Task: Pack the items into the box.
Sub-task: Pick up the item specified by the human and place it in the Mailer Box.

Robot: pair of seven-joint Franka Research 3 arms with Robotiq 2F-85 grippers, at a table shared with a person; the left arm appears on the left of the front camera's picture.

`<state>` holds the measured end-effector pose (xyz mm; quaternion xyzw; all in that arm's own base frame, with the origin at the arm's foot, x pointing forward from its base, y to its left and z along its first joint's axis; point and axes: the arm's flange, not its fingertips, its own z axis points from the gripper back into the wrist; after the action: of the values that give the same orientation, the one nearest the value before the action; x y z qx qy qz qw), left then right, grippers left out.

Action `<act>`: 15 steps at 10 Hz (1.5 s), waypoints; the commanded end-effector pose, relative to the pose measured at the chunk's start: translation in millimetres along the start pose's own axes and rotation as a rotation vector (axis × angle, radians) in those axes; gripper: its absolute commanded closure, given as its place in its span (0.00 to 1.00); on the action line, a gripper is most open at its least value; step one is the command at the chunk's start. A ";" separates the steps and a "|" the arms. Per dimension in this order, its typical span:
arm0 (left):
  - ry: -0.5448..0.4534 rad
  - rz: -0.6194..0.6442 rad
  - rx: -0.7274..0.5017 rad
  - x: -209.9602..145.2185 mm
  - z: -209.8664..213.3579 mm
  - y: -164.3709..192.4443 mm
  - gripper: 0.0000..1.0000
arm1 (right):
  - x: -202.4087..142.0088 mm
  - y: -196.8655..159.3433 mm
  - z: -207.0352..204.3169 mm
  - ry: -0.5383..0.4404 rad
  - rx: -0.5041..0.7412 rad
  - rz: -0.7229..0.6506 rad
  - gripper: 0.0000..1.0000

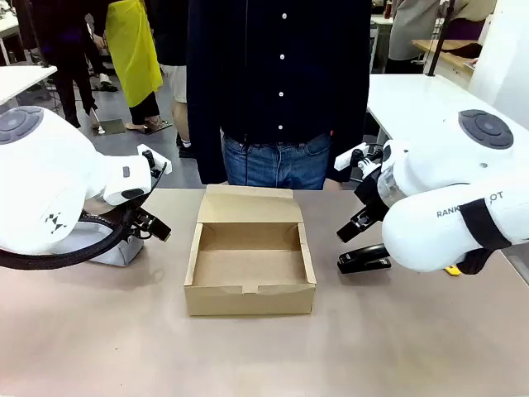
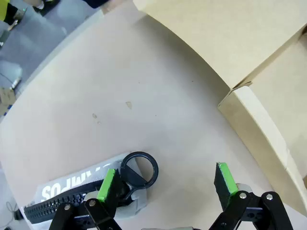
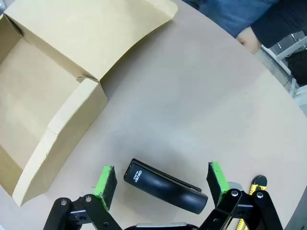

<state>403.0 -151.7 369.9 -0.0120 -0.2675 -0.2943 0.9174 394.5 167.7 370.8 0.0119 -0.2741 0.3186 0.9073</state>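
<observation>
Right gripper [image 3: 160, 178] spread wide, holding nothing, above black stapler [image 3: 165, 188] at lower centre, left gripper [image 2: 166, 182] released, grey pouch [image 2: 72, 191] lower left, box [image 1: 248, 298] lid open, bare floor showing

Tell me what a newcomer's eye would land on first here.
An open, empty brown cardboard box sits mid-table, a person in a dark shirt standing behind it. To its right lies a black stapler, framed by the right arm's open fingers. The left arm's fingers hang open by a grey zip pouch.
</observation>
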 end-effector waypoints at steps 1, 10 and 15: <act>0.000 0.000 0.000 0.1 0.2 0.0 0.00 | 0.0 0.0 0.0 0.000 0.000 0.000 0.00; 0.000 0.000 0.000 0.1 0.2 0.0 0.00 | 0.0 0.0 0.0 0.000 0.000 0.000 0.00; 0.000 0.000 0.000 0.1 0.2 0.0 0.00 | 0.0 0.0 0.0 0.000 0.000 0.000 0.00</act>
<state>403.0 -151.7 369.9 -0.0121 -0.2675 -0.2942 0.9175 394.4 167.8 370.8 0.0116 -0.2741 0.3190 0.9072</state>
